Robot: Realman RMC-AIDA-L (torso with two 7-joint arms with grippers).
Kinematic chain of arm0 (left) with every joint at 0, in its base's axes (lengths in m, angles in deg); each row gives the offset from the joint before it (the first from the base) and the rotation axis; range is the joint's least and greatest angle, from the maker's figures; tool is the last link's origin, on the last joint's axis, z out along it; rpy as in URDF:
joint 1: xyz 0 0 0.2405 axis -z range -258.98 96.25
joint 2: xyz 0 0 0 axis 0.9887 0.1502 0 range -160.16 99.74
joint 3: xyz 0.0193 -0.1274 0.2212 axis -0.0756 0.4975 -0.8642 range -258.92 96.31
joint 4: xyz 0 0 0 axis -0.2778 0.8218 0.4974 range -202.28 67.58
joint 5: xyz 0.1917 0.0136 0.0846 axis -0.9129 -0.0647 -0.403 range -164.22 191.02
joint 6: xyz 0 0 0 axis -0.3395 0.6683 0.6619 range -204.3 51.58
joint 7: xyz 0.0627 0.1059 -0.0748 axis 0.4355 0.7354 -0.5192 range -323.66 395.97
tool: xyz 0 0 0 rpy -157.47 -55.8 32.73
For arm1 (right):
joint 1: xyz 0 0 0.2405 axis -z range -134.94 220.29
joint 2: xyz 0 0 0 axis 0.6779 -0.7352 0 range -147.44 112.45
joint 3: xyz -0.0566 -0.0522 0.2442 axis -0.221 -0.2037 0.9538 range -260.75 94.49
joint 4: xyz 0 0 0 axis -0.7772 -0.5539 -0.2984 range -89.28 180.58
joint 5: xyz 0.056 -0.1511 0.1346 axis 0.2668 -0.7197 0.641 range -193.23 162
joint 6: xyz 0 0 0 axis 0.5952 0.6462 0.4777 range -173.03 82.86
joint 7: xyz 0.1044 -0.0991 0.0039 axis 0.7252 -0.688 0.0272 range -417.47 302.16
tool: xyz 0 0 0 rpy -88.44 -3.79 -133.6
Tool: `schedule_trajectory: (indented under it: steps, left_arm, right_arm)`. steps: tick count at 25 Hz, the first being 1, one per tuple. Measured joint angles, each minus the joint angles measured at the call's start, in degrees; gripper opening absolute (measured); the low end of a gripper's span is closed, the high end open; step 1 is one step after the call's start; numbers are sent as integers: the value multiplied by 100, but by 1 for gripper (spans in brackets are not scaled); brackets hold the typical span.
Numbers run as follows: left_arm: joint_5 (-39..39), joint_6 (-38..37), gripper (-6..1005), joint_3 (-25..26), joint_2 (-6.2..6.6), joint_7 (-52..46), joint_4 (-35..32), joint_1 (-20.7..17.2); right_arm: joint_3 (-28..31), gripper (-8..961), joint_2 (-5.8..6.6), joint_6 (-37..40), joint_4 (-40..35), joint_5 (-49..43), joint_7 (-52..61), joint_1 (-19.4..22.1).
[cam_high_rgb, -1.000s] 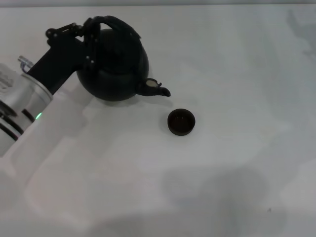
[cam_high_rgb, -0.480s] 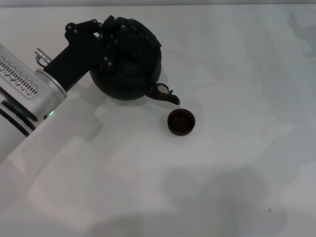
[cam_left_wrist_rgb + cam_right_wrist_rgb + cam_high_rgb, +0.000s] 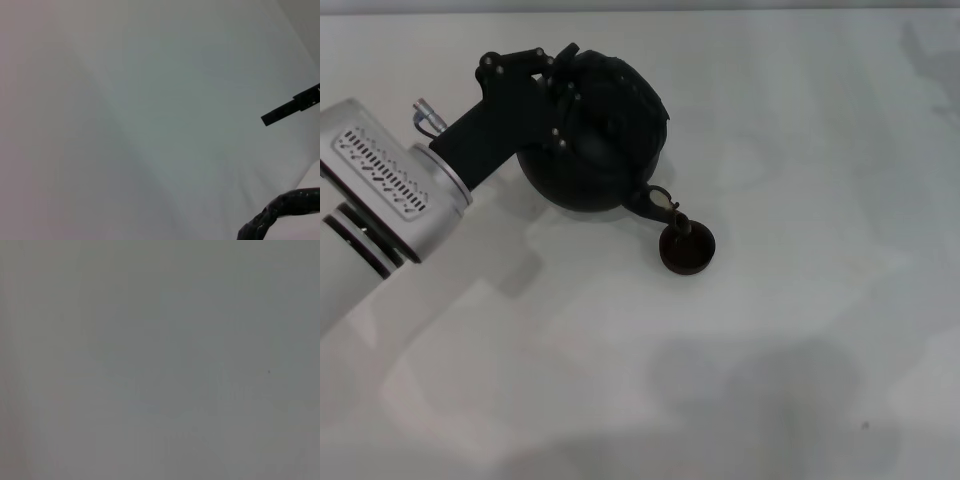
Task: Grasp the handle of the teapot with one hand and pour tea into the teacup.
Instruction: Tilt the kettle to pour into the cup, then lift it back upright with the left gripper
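1. Left pincer (image 3: 558, 88) reaches in from the robot's left on a black wrist joined to a silver arm segment, and it is clamped on the thin, dark, arched bail handle (image 3: 582, 62) at the top of the pot.
2. Hanging from that pincer, the large round matte-black teapot (image 3: 600, 140) is tilted forward and toward the robot's right, its body just below and beside the pincer's fingers.
3. Its short stubby spout with a pale tip (image 3: 665, 212) points down and away from the pincer, with the tip over the near rim of the cup.
4. The small round dark brown-black teacup without a handle (image 3: 687, 249) stands upright on the white surface (image 3: 800, 150), on the far side of the teapot from the pincer, directly under the spout.
5. In the left wrist view a curved piece of the dark handle (image 3: 280, 212) shows at the edge, with a black finger (image 3: 292, 105) apart from it.
6. The right pincer appears in no view; its wrist camera shows only plain grey surface.
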Motion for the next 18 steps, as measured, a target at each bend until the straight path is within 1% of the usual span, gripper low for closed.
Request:
schedule_trajectory:
  steps: [12,18]
  left_arm:
    - [-52,136,104,-9,-1,583,-139,-51]
    - [-53,139,103,-9,-1,657,-139,-53]
  right_arm:
    - [-42,846,1,-53,46,-1,146,-3]
    - [-41,846,1,-63,70,-2,148,-4]
